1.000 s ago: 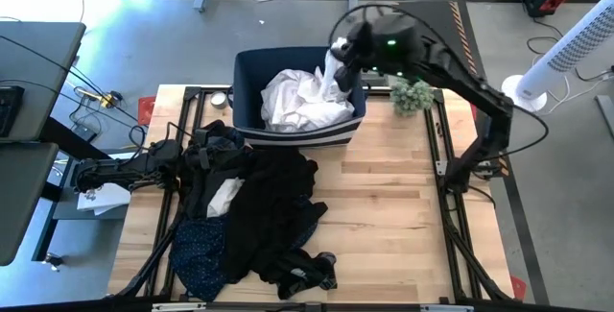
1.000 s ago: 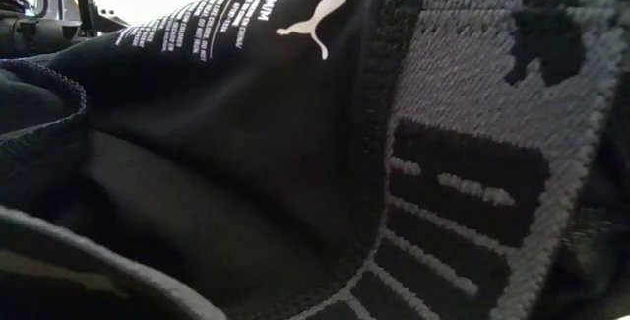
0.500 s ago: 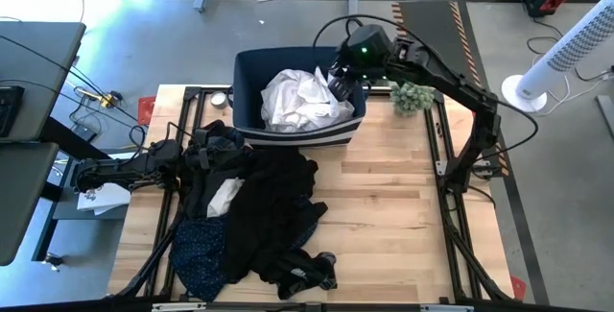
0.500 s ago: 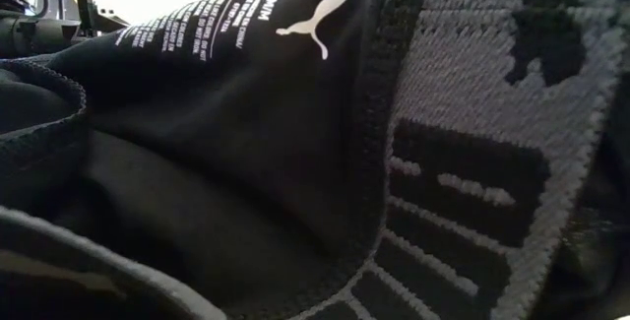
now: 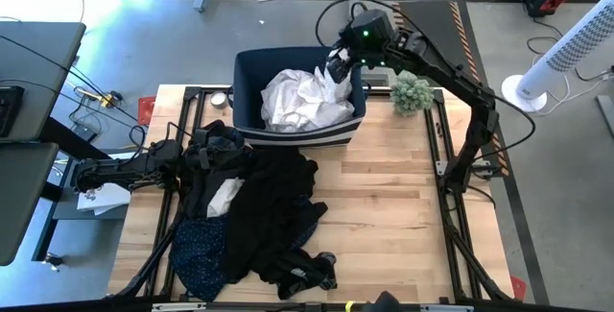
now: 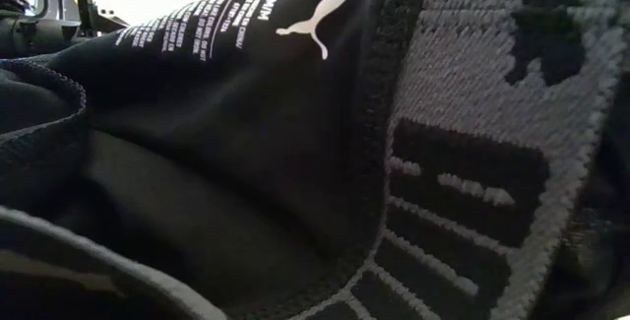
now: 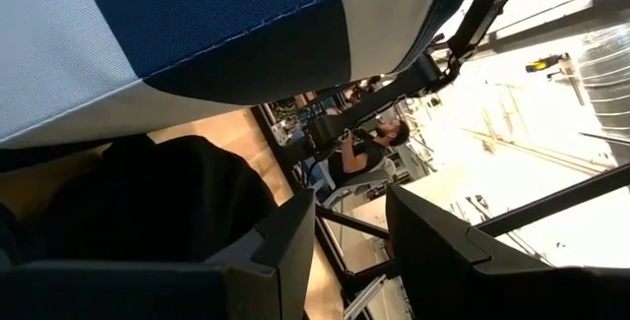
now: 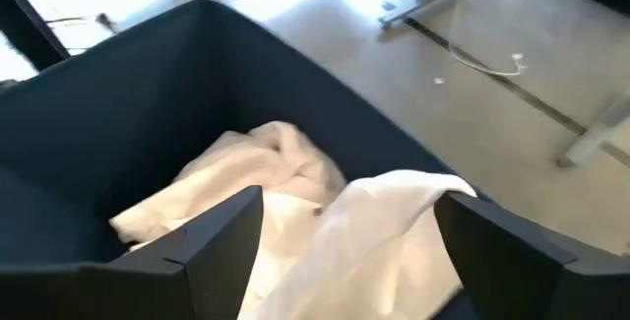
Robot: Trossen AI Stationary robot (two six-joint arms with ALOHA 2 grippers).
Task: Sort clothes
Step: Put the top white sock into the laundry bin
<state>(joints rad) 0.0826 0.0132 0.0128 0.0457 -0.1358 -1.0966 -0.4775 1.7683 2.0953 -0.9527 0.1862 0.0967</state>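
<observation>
Note table (image 5: 384,206): black clothes (image 5: 269,206) heaped on left half, speckled navy garment (image 5: 197,245) at near-left corner. Bin (image 5: 251,72) at far edge holds white clothes (image 5: 297,96). Right gripper (image 5: 338,62) above bin, fingers apart, empty. Left gripper (image 5: 187,158) beside black heap; its jaws are empty.

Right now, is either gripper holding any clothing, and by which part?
No. The right gripper hangs open above white clothes in the bin; the left gripper's jaws are empty.
</observation>
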